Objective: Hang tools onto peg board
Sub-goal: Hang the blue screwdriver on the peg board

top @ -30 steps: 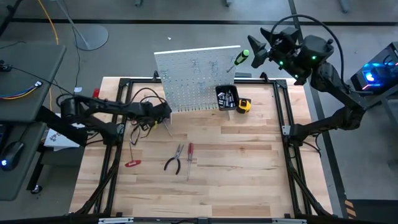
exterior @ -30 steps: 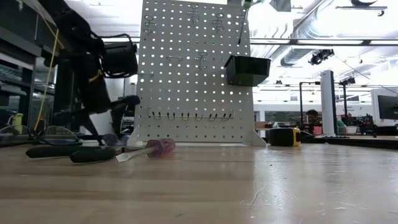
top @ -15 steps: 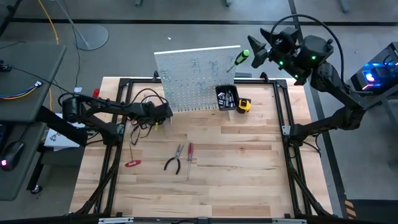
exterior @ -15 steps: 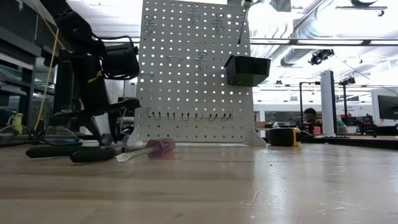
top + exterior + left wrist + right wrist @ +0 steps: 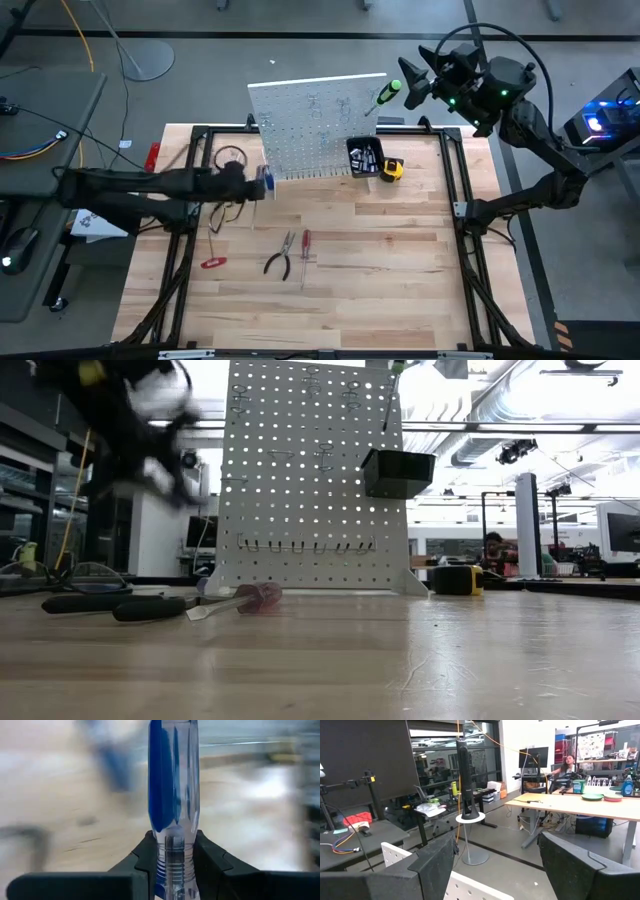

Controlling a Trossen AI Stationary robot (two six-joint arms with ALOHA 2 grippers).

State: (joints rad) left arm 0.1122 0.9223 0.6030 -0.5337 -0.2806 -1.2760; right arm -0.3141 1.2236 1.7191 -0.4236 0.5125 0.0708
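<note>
Wood bench [image 5: 380,260], peg board [image 5: 315,125] as your landmark. Nearest you, well in front of the board: red T-handled hex key, dark-handled pliers [image 5: 279,258], red screwdriver [image 5: 306,248], all lying flat. Closer to the board, off its left lower corner, your left gripper [image 5: 262,182] is lifted off the bench; jaws clamped on the blue screwdriver [image 5: 173,785] at its ribbed clear collar. On the board's right side, above its foot: black bin [image 5: 364,154]; yellow tape measure [image 5: 392,169] on the bench below. Past the board's far right corner, your right gripper [image 5: 405,88] waits, jaws wide, holding nothing. Green-handled screwdriver [image 5: 386,94] sits at that corner.
</note>
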